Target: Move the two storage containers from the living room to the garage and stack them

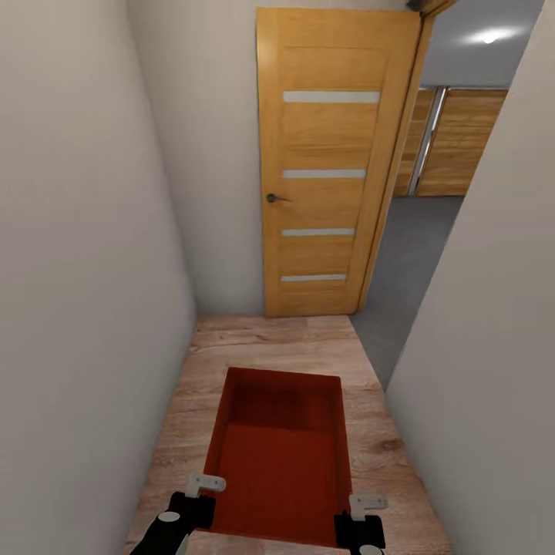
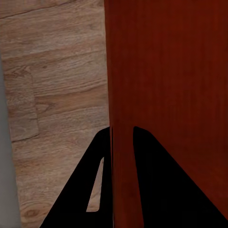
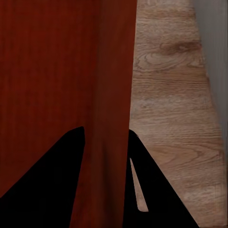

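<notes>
One orange-red storage container (image 1: pixel 277 455) hangs in front of me above the light wood-plank flooring (image 1: pixel 270 343), held by its two side walls. My left gripper (image 1: pixel 202 493) is shut on the left wall (image 2: pixel 122 85), one finger inside and one outside. My right gripper (image 1: pixel 362 512) is shut on the right wall (image 3: pixel 111 80) in the same way. The second container is out of view. Ahead on the right, past an open doorway, lies the dark grey concrete floor (image 1: pixel 408 254) of the garage.
I stand in a narrow corridor between a white wall on the left (image 1: pixel 77 270) and another on the right (image 1: pixel 493 347). An open wooden door (image 1: pixel 331 162) with frosted strips stands ahead. Wooden panels (image 1: pixel 462 146) and a ceiling spotlight (image 1: pixel 489 35) show beyond it.
</notes>
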### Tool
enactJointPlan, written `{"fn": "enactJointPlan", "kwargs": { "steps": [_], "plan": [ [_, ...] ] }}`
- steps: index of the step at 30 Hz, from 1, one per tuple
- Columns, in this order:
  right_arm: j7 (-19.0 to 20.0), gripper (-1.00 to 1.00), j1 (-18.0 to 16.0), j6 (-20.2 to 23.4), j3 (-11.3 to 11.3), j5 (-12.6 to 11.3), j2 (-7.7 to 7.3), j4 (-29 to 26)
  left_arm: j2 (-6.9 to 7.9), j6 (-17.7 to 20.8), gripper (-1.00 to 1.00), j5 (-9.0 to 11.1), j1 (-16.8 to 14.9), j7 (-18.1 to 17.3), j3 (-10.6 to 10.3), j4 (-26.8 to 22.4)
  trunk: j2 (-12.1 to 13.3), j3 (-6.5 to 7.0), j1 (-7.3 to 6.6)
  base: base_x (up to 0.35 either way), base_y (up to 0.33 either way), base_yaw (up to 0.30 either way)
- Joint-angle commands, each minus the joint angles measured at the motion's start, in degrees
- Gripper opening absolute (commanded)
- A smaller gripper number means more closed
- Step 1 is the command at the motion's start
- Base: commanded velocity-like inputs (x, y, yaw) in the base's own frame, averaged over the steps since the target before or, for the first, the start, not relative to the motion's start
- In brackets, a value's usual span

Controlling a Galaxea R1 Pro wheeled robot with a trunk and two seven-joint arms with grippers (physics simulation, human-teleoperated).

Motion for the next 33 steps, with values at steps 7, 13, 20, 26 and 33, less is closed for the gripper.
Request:
{"fn": "enactJointPlan", "kwargs": {
  "steps": [7,13,20,26,33],
  "plan": [
    [-5.2,-1.0,-1.8,-0.4,0.1,0.4,-0.11,0.0,0.08,0.3,-1.0,-0.5,0.0,0.6,-1.0,2.4,0.0,-0.06,0.0,0.0,0.0,-0.218],
    [-5.1,-1.0,-1.8,-0.4,0.1,0.6,-0.06,0.0,0.08,0.4,-1.0,-0.4,0.0,0.6,-1.0,2.4,0.0,-0.06,0.0,0.128,0.108,-0.015],
    [-5.0,-1.0,-1.8,-0.4,0.1,0.7,-0.1,0.0,0.11,0.4,-1.0,-0.4,0.0,0.6,-0.9,2.5,0.0,-0.06,0.0,0.243,0.21,0.0],
    [-4.9,-1.0,-1.8,-0.4,0.1,0.7,-0.2,0.0,0.15,0.4,-1.0,-0.4,0.0,0.6,-0.9,2.5,0.0,-0.06,0.0,0.255,0.159,0.0],
    [-4.8,-1.0,-1.8,-0.5,0.2,0.8,-0.2,0.0,0.16,0.4,-1.0,-0.4,0.0,0.6,-0.9,2.5,0.0,-0.06,0.0,0.313,0.008,0.0]
  ]
}}
